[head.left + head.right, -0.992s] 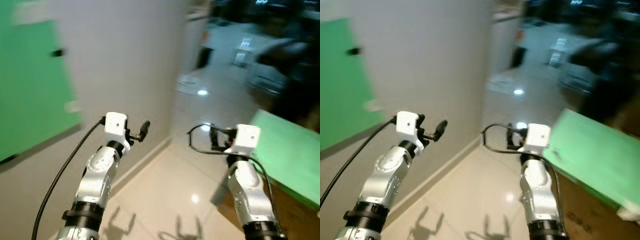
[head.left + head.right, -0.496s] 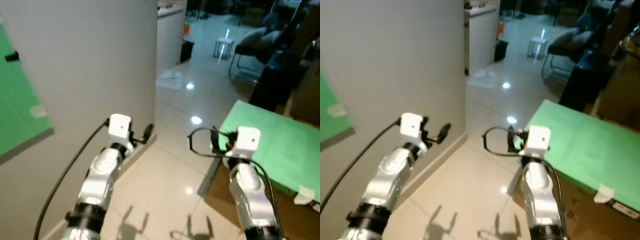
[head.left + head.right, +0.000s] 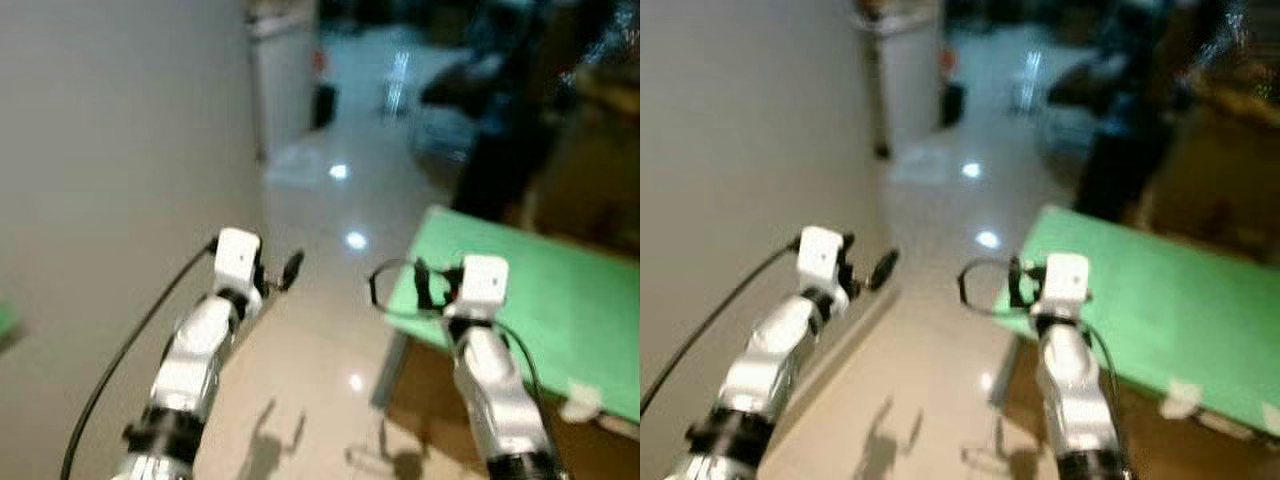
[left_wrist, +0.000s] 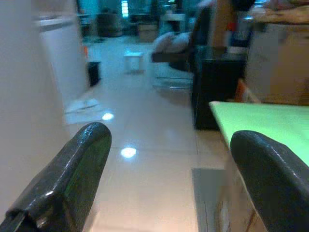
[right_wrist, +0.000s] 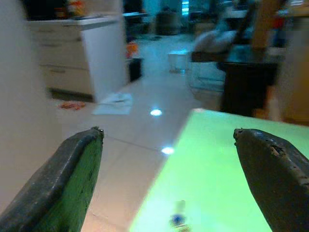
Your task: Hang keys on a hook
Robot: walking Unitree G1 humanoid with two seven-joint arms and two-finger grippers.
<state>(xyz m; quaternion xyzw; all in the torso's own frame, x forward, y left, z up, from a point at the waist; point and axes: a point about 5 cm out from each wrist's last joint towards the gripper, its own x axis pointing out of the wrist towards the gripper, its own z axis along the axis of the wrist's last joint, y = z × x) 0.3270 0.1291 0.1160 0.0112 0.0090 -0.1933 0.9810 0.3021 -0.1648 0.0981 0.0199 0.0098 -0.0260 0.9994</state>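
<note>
The left pincer (image 3: 290, 268) was held out ahead of the robot with its two fingers (image 4: 72, 179) spread wide and nothing between them. The right pincer (image 3: 420, 285) was likewise wide open and empty, hanging over the near edge of the green surface (image 3: 560, 300).

A small blue-and-pale object (image 5: 178, 220) lay near the near edge of that surface in the right wrist view; it may have been the keys, but the blur left that unsure. No hook could be made out.

The main risk was closing on the wrong spot: with the head views smeared by motion, a reach begun then could have missed the object or nudged it off the near edge onto the glossy floor (image 3: 320, 330).

The grey wall (image 3: 110, 180) ran close along the left arm, leaving that side tight. Between wall and surface the floor gave open room ahead, while dark furniture (image 4: 217, 82) crowded the far end.
</note>
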